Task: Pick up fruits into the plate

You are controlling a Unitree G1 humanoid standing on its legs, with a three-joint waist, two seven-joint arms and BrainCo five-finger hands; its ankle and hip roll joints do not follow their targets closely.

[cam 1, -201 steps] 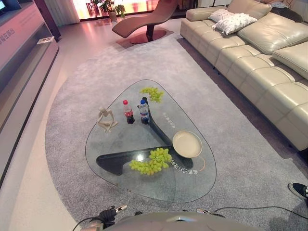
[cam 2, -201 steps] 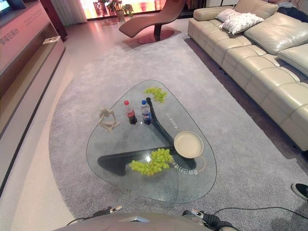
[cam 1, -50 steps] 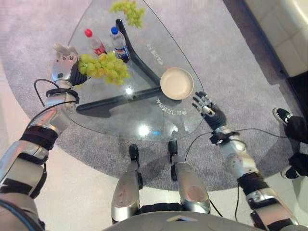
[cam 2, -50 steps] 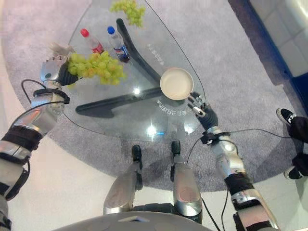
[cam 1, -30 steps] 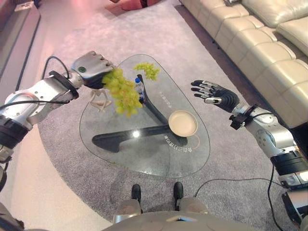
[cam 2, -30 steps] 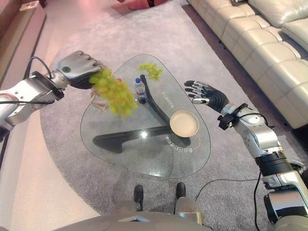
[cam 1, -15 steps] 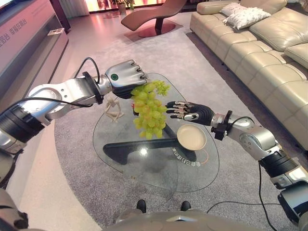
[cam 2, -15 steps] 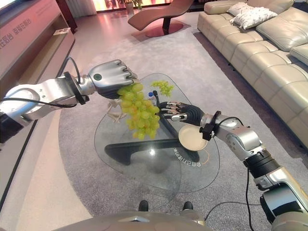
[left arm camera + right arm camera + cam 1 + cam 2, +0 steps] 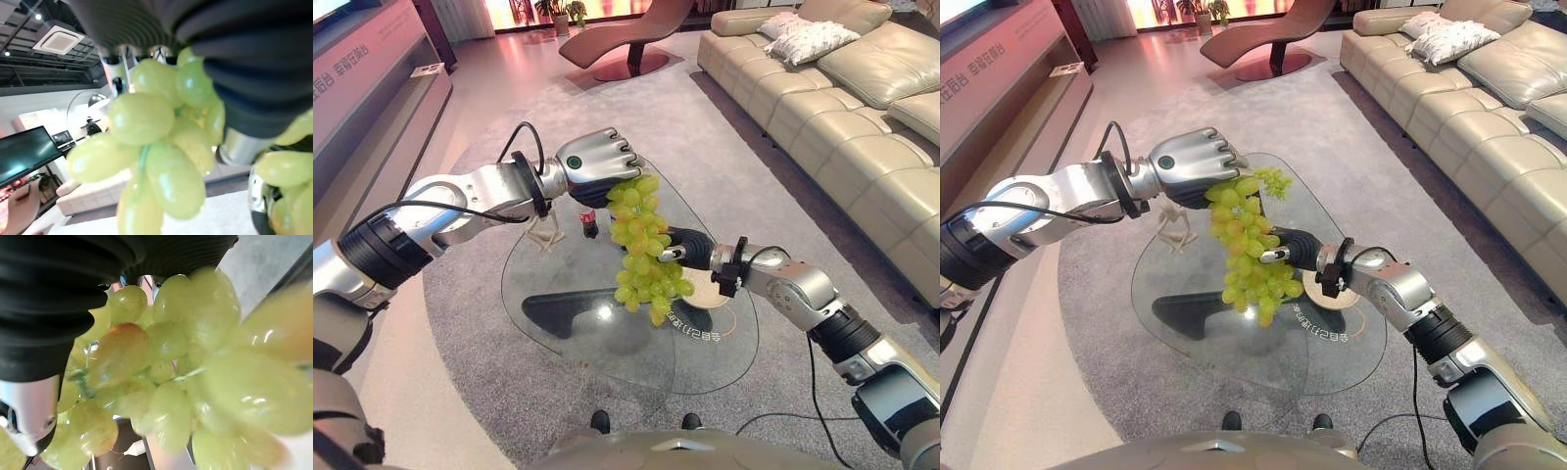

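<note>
A large bunch of green grapes (image 9: 641, 250) hangs in the air over the glass table (image 9: 607, 362). My left hand (image 9: 597, 162) is shut on its top. The left wrist view shows the grapes (image 9: 161, 161) right under the dark cover of that hand (image 9: 254, 73). My right hand (image 9: 691, 247) reaches in from the right and meets the far side of the bunch. In its own wrist view the grapes (image 9: 171, 362) press close against it (image 9: 49, 293). The beige plate (image 9: 1318, 290) lies on the table just below and right of the bunch, partly hidden. A second, smaller grape bunch (image 9: 1276, 180) lies at the table's far end.
A red-capped bottle (image 9: 588, 223) and a pale figurine (image 9: 545, 233) stand on the table behind the hanging bunch. The table sits on a grey rug. A beige sofa (image 9: 842, 117) runs along the right, a long cabinet (image 9: 372, 88) along the left, a lounge chair (image 9: 626, 29) beyond.
My left hand has carried the grape bunch up, high above the table. My right hand has moved left until it meets the bunch.
</note>
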